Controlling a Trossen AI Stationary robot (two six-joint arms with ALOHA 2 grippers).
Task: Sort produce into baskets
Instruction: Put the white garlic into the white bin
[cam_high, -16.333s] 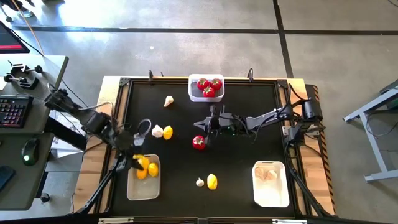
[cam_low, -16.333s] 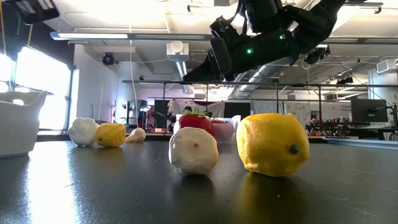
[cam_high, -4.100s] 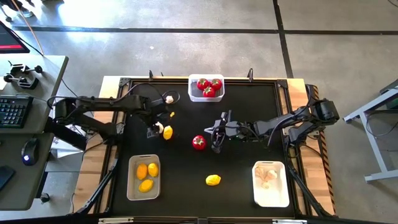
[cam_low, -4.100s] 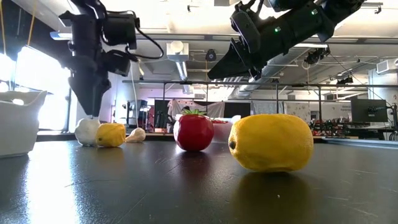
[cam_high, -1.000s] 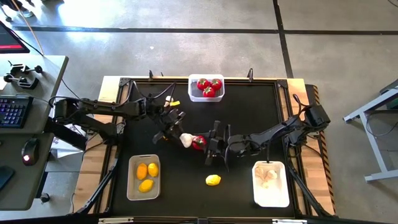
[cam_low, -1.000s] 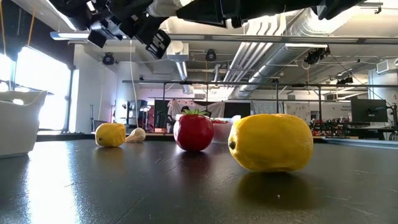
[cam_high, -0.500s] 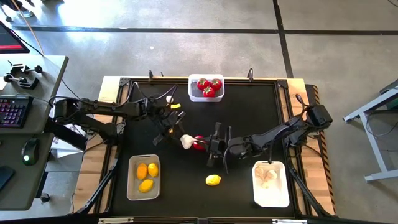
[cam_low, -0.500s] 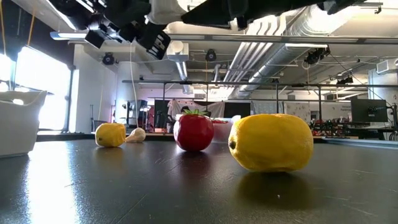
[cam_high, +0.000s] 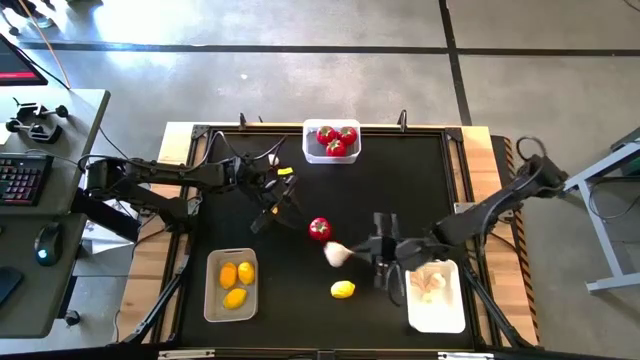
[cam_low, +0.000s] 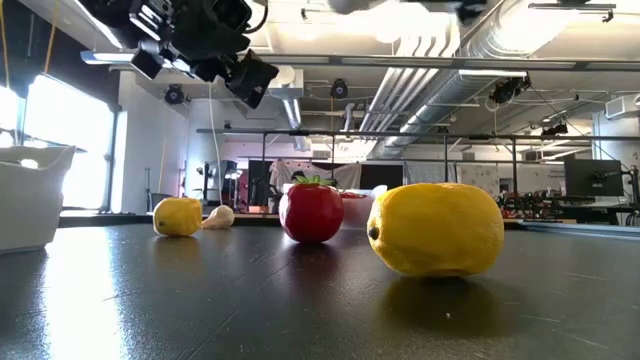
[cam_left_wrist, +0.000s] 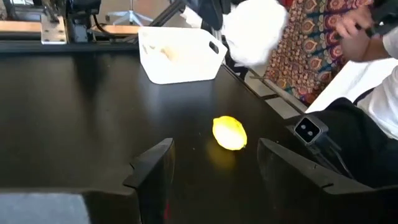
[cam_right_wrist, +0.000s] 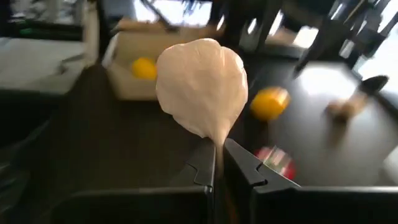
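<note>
Baskets stand in three places on my black table (cam_high: 400, 180): a beige-grey basket (cam_high: 230, 285) at the near left with three lemons (cam_high: 236, 282) inside, a clear basket (cam_high: 331, 142) at the far middle with three tomatoes (cam_high: 335, 139), and a white basket (cam_high: 436, 296) at the near right. Some pale pieces lie in the white one, but I cannot make out how many.

My right claw (cam_high: 352, 251) hangs above the table just left of the white basket. Its fingers are pressed together on the thin stem of a garlic bulb (cam_right_wrist: 202, 87), which stands up over the fingertips in the right wrist view. In the high view the bulb looks only as a pale blur.

My left claw (cam_high: 268, 211) is above the left middle of the table, its fingers (cam_left_wrist: 152, 168) spread well apart with nothing between them.

One tomato (cam_high: 319, 229) lies alone near the middle of the table, between the two claws. One lemon (cam_high: 343, 290) lies nearer the front edge. Far back in the low view I see another lemon (cam_low: 178, 216) and a small pale garlic bulb lying well apart from it; the left arm hides them from above.
</note>
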